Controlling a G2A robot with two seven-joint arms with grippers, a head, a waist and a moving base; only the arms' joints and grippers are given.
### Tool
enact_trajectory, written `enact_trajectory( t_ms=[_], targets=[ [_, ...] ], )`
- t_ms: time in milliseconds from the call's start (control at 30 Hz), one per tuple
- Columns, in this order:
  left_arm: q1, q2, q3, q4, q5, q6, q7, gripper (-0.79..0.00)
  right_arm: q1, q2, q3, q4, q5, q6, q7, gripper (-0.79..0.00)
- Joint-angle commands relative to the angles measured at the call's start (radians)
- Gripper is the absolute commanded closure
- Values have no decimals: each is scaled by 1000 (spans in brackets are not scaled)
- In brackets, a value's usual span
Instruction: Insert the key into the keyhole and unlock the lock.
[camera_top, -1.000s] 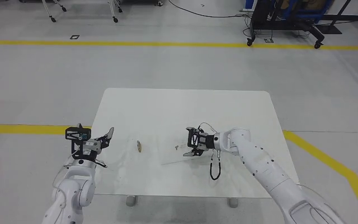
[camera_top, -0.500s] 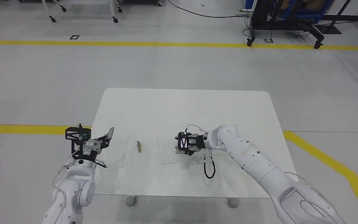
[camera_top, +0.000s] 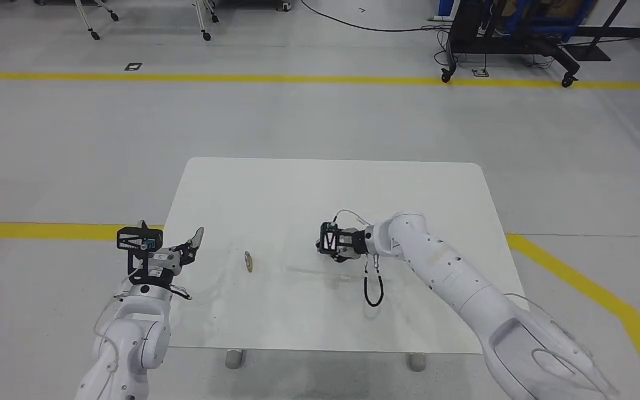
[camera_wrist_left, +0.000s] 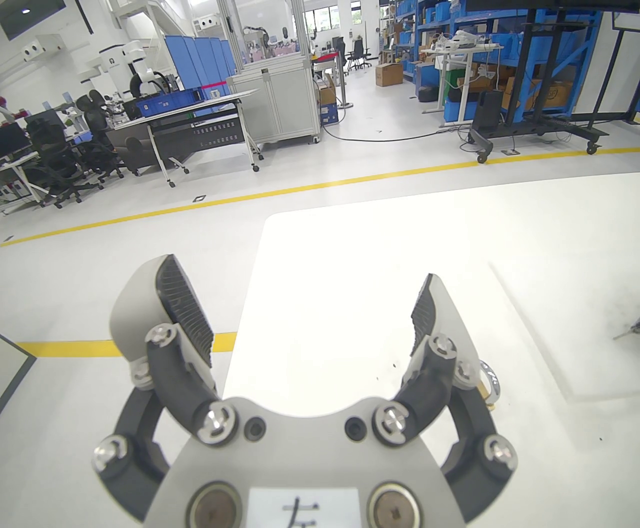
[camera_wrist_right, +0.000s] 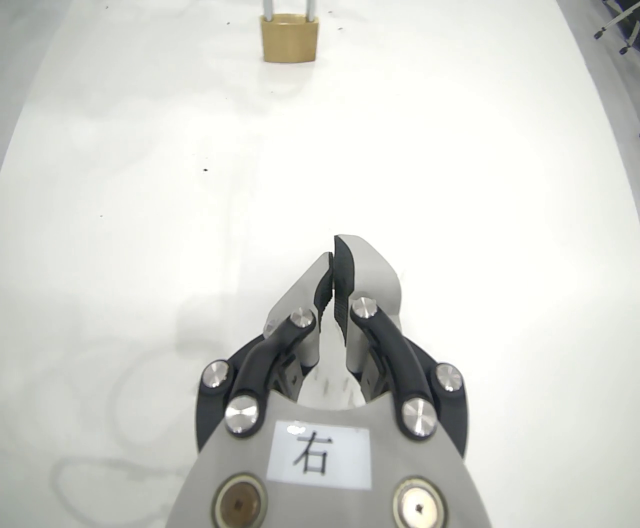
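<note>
Holding the right gripper (camera_wrist_right: 335, 250) low over the white table (camera_wrist_right: 450, 150), pressing its ribbed pads flat together with no gap showing; failing to tell whether pinching the key or nothing at all, seeing no blade poking past the tips. Aiming straight at the brass padlock (camera_wrist_right: 290, 40), standing upright on the table well ahead, with shackle turned up and base turned down to the table, so probably hiding the keyhole on that side. Holding the left gripper (camera_wrist_left: 300, 280) spread wide at the table's left edge, gripping nothing, near the padlock but not touching it. Judging the main hazard to be the loose lock: pushing a key at an unbraced body likely sliding it along the smooth top instead of seating the blade, and twisting afterwards likely spinning the whole lock rather than the cylinder. Worrying too about the grip: pinching so thin a piece possibly letting it pivot or slip under load, tilting the blade off the slot and jamming or skating off the brass. Expecting trouble from height as well, with the keyhole sitting so close to the surface, risking fingertips scraping the table before lining up. Calling for bracing the body with the open left gripper first.
</note>
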Motion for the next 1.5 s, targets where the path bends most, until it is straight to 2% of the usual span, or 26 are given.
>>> enact_trajectory(
  t_ms=[0, 200, 1467],
  targets=[
    [0, 0, 0, 0, 0, 0, 0, -785, -2, 5, 7, -7, -6, 2, -9, 0],
    [0, 0, 0, 0, 0, 0, 0, -785, -20, 16, 17, -35, -20, -2, -47, 0],
    [0, 0, 0, 0, 0, 0, 0, -785, -20, 16, 17, -35, -20, -2, -47, 0]
  ],
)
